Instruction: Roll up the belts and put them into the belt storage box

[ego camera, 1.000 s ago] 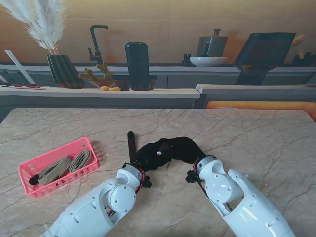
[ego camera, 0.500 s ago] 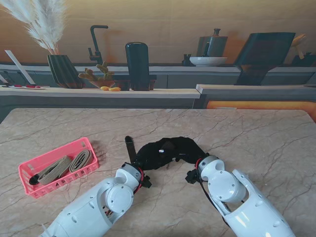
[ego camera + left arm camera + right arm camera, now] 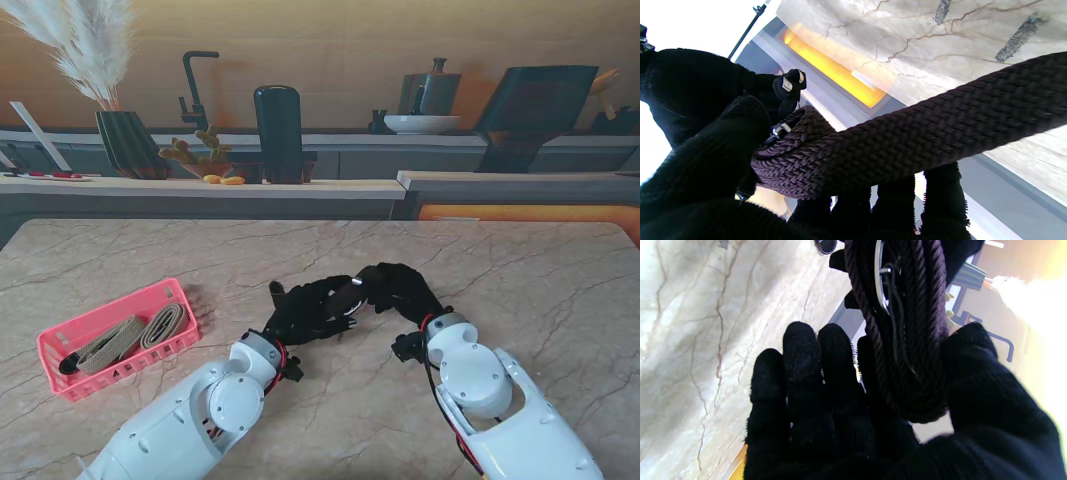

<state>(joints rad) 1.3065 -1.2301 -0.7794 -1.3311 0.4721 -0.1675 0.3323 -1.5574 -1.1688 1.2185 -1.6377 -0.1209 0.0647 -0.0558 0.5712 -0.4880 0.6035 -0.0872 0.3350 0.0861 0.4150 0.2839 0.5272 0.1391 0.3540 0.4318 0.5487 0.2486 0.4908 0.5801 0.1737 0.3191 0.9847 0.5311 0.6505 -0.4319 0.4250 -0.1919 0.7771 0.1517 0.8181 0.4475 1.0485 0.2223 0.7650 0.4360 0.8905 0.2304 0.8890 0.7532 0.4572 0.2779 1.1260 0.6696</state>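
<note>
A dark brown braided belt [image 3: 345, 295] is held up between my two black-gloved hands over the middle of the marble table [image 3: 540, 280]. My left hand [image 3: 305, 315] is part open, and the strap [image 3: 923, 130] lies across its fingers [image 3: 880, 206]. My right hand [image 3: 402, 288] pinches the rolled end with the metal buckle [image 3: 881, 290] between thumb and fingers [image 3: 806, 390]. A short belt tip [image 3: 277, 290] sticks out past the left hand. The pink storage box [image 3: 60, 345] sits at the left with two tan belts [image 3: 130, 335] in it.
Behind the table's far edge runs a counter [image 3: 200, 185] with a dark vase of pampas grass [image 3: 125, 140], small cacti [image 3: 195, 155], a black cylinder [image 3: 278, 130] and a faucet [image 3: 195, 90]. A bowl [image 3: 420, 123] stands farther back on the right.
Both hands rose and spread; the right hand moved right and farther from me. The belt tail sticking out past the left hand got much shorter.
</note>
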